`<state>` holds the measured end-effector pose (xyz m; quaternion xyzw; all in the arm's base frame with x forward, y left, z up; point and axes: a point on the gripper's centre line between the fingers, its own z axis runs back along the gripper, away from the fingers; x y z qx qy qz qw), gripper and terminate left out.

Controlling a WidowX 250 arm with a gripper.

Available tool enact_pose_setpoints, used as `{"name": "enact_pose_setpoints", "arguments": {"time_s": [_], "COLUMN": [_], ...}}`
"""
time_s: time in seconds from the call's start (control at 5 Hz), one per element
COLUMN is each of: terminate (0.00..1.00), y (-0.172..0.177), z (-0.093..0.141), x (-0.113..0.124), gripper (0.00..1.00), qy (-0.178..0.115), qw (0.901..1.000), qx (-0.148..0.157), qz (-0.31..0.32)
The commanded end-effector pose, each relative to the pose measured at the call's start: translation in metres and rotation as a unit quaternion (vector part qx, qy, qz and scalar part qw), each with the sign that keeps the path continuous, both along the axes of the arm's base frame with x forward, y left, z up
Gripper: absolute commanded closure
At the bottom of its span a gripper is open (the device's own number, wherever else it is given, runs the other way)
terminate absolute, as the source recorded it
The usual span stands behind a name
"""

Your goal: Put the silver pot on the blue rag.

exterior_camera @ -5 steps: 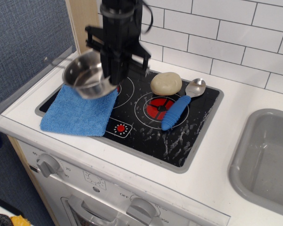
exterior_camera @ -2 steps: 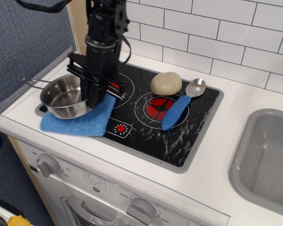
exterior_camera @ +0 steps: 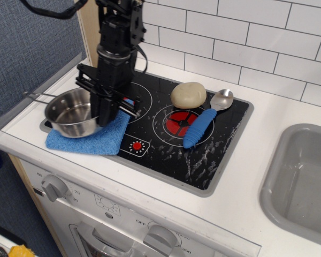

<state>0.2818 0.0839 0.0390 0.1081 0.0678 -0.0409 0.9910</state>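
Note:
The silver pot (exterior_camera: pixel 70 113) stands upright on the left part of the blue rag (exterior_camera: pixel 105 140), at the left end of the black cooktop (exterior_camera: pixel 219 140). Its thin wire handle (exterior_camera: pixel 38 96) points left, past the cooktop's edge. My black gripper (exterior_camera: pixel 103 118) comes down from above and is shut on the pot's right rim. The pot and gripper hide much of the rag; its front and right parts show.
A cream round lump (exterior_camera: pixel 188 95) and a silver spoon with a blue ribbed handle (exterior_camera: pixel 199 127) lie on the right burner. A grey sink (exterior_camera: pixel 305 176) is at the right. A white tile wall runs behind, and a clear guard edges the counter's left side.
My gripper carried the tilted pot from above the rag down and to the left. The pot now stands level on the rag, a little lower than 0.4 s ago.

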Motion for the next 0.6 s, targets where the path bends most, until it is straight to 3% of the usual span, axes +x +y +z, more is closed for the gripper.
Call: {"name": "enact_pose_setpoints", "arguments": {"time_s": [0.0,0.2,0.4], "terminate": [0.0,0.0,0.0], "y": [-0.0174,-0.0169,-0.0144], "z": [0.0158,0.0181,0.0175], "x": [0.0033,0.0024,0.0026], "gripper": [1.0,0.0,0.0], "qy": [-0.03,-0.032,-0.026], "qw": [0.9987,0.9993,0.9996], "qx": [0.012,0.008,0.005], "qz": [-0.039,-0.02,-0.007]}}
